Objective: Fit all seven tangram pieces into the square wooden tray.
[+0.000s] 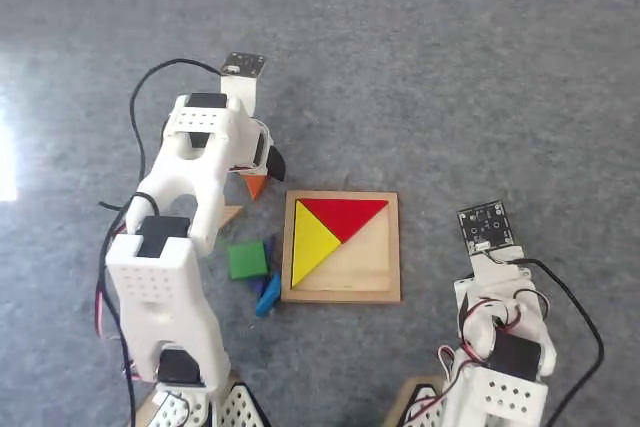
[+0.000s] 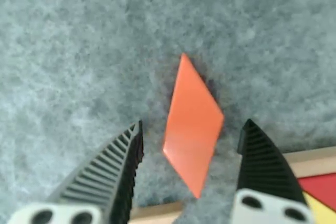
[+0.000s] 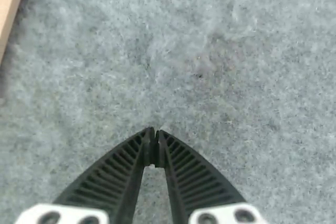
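On the grey mat point(image 1: 480, 97) the tray point(image 1: 341, 293) holds a red point(image 1: 343, 215) and a yellow triangle point(image 1: 312, 242), a green square point(image 1: 247, 260) lies just beside it, the left gripper point(image 2: 193, 125) hangs wide open astride the orange piece point(image 2: 191, 98), and the right gripper point(image 3: 155, 132) is closed on nothing.

Bright, even light — soft shadows, pale glare at left.
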{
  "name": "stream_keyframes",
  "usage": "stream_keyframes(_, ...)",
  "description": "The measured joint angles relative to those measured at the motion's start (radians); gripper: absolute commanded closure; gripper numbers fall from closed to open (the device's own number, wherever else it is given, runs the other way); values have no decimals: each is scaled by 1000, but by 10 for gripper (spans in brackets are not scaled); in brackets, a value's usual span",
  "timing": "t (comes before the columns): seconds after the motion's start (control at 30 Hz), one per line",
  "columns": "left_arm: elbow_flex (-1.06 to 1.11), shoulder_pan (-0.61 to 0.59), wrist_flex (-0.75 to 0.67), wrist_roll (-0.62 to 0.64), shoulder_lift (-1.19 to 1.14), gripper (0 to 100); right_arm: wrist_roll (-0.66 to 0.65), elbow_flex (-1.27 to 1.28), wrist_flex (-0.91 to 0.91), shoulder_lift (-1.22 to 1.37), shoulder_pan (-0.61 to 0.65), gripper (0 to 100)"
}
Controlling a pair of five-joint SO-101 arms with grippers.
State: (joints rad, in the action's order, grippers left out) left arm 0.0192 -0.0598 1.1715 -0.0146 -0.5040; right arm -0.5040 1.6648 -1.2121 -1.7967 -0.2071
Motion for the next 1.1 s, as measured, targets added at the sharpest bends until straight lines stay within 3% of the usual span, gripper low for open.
stream_keyframes(0.2, 34, 29, 43, 12, 146, 717, 0, 0, 0, 0, 0, 982)
stream_keyframes(0.6, 215, 95, -97, 14, 189, 718, 0, 0, 0, 0, 0, 982)
stream_keyframes(1.1, 222, 23, -138, 17, 118, 718, 0, 0, 0, 0, 0, 982)
